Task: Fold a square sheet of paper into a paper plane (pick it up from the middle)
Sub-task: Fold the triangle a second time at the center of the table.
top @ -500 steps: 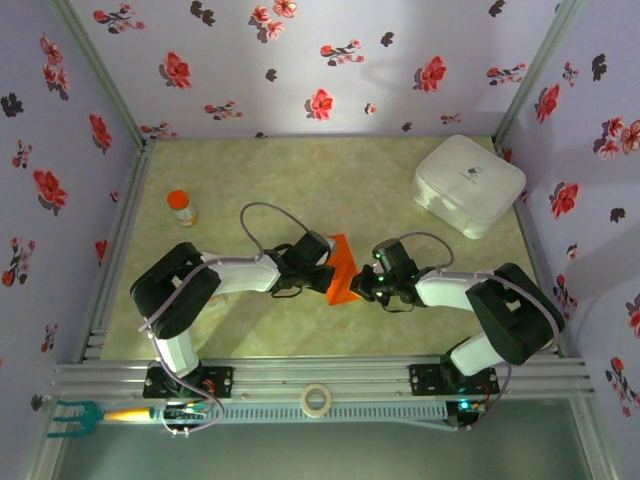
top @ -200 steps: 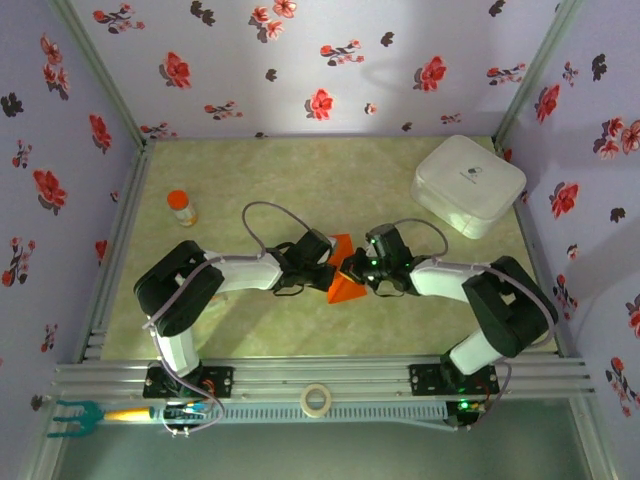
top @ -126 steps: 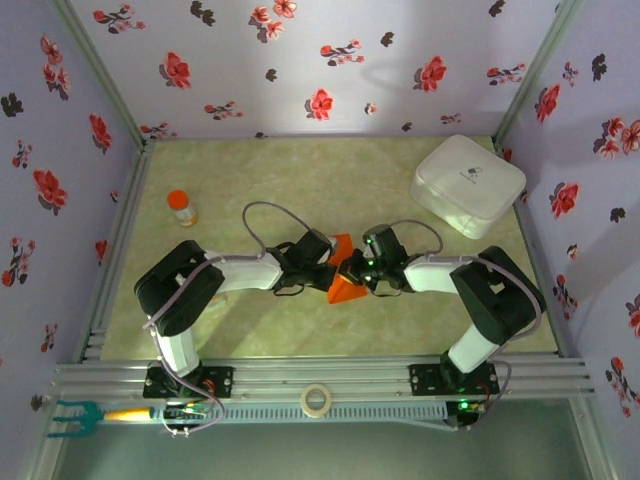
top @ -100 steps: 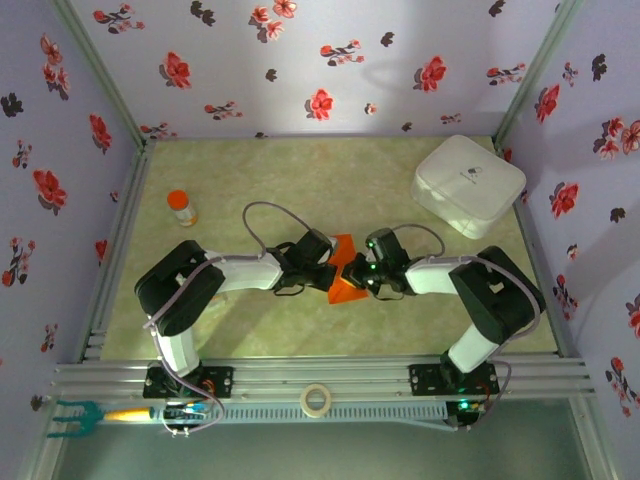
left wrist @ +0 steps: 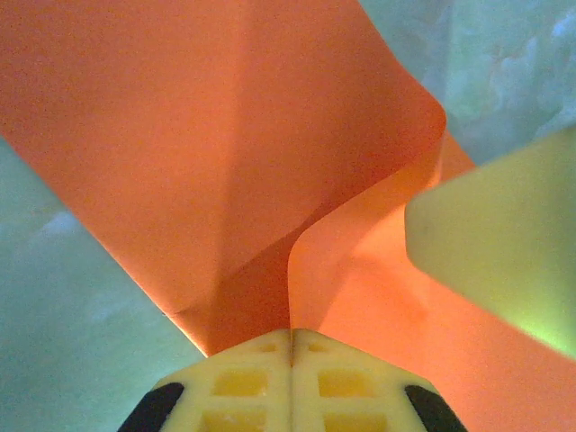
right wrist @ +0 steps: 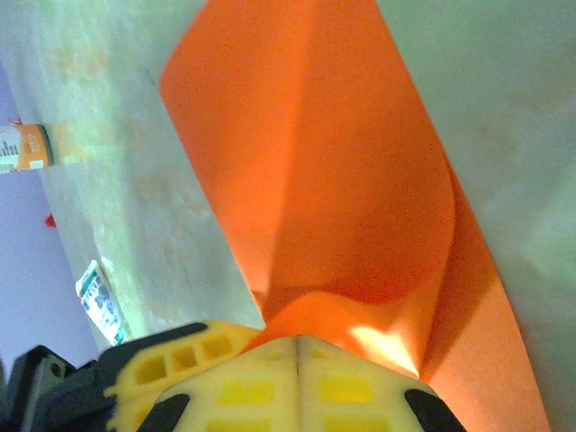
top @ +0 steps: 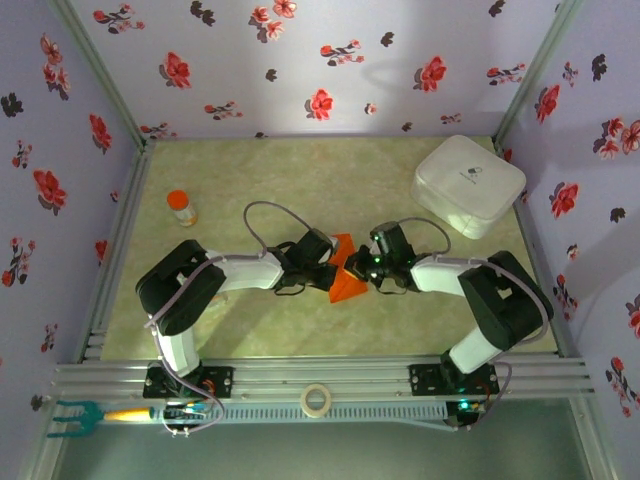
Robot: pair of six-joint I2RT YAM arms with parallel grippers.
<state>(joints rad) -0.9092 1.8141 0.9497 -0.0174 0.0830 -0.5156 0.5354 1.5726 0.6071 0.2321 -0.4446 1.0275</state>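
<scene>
While both arms are meeting low over the middle of the desk (top: 300, 180), the square sheet of paper (top: 346, 283) is sitting between them, well apart from the white case (top: 468, 185) and to the near left of it. Sheet is already partly creased, not flat: one flap is standing up and curling over.

Left gripper (left wrist: 291, 337) is pinching shut on the paper, with the orange edge running straight into the closed tips. Right gripper (right wrist: 295, 346) is doing the same from the case side, closed on a bowed fold. One of its fingers (left wrist: 490, 261) is showing blurred just beside the curl in the left wrist view. The two grippers are working nearly touching each other.

Judging the step: forming or pressing a fold, with the plane far from done.

Risks from here:
- The paper is thin and both grippers are gripping close together, so pulling apart or twisting unevenly is likely to tear it or drag the crease off line.
- The raised flap is bowing rather than creasing, so pressing it down now is risking a rounded, crooked fold.
- The fingers are crowding each other, so any inward motion is risking a collision.
- Either pinch letting go early is letting the flap spring back open.

Orange-capped bottle (top: 181, 207) is standing far left of the case, out of the way.
</scene>
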